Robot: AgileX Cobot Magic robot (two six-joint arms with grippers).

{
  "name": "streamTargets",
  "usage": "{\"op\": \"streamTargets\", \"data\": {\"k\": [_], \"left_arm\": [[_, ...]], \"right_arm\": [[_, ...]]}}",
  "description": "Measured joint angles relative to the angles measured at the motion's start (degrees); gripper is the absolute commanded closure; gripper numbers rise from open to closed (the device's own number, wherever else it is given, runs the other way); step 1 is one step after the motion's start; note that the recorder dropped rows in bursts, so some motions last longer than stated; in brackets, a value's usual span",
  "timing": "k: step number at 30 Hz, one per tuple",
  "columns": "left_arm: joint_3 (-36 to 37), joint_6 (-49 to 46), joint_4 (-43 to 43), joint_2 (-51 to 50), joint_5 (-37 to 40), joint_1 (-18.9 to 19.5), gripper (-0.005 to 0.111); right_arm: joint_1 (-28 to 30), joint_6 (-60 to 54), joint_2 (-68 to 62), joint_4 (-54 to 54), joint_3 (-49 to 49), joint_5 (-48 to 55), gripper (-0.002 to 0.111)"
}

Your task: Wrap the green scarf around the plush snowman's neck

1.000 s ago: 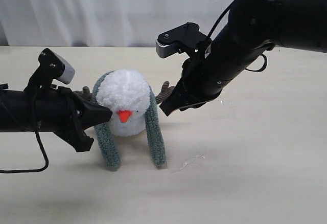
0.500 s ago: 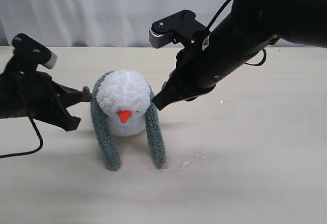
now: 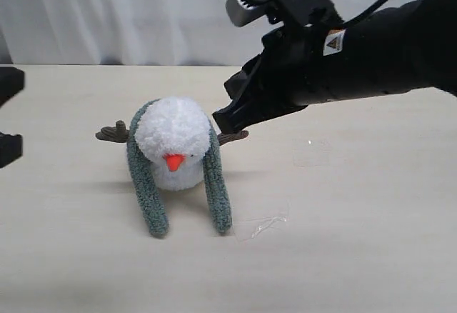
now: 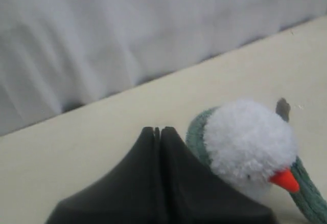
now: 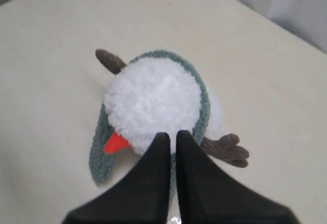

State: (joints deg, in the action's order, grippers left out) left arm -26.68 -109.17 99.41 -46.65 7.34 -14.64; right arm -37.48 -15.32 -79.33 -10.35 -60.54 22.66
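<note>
- At the far left edge of the exterior view only a dark piece of my left arm (image 3: 8, 148) shows, well apart from the toy. The wrist view shows my left gripper (image 4: 157, 130) with its jaws pressed flat together and nothing between them.
- Next comes one brown twig arm (image 3: 113, 134), sticking out sideways.
- Near the middle of the pale table (image 3: 357, 241) sits the plush snowman (image 3: 171, 131), upright, with its orange nose (image 3: 173, 161) facing the exterior camera.
- Over it lies the green scarf (image 3: 146, 191), passing behind the head. Its two ends hang down the front on either side of the body, uncrossed, with their tips on the table. The neck is hidden under it.
- Just right of the scarf's end lies a scrap of clear film (image 3: 260, 226).
- Beside the head, above the other twig arm (image 3: 234, 137), hangs my right gripper (image 3: 218, 121). Its jaws are closed tight and it grips nothing. I cannot tell whether its tip touches the scarf.
</note>
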Motion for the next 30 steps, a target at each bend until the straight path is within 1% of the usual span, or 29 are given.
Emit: {"op": "streamTargets", "data": {"k": [3,6,12,18,23,30], "left_arm": [[1.46,2.86,0.00,8.14,-2.35,0.00,0.107],[2.70,5.18,0.00,14.60,-2.44,0.00,0.107],[3.31,9.94,0.00,23.19,-2.80,0.00,0.107],[3.31,15.32,0.00,25.34,-2.54,0.00,0.107],[3.31,15.98,0.00,25.34,-1.02,0.00,0.107],[3.31,15.98,0.00,25.34,-0.91,0.00,0.107]], "right_arm": [[0.00,0.00,3.59,-0.73,2.06,-3.08,0.104],[0.00,0.00,6.74,-1.40,3.64,-4.89,0.104],[0.00,0.00,13.78,-2.02,6.47,-6.31,0.104],[0.00,0.00,20.65,-2.02,8.73,-6.64,0.104],[0.00,1.04,25.27,-2.25,9.42,-6.10,0.104],[0.00,1.27,28.90,-2.42,9.42,-6.11,0.104]]}}
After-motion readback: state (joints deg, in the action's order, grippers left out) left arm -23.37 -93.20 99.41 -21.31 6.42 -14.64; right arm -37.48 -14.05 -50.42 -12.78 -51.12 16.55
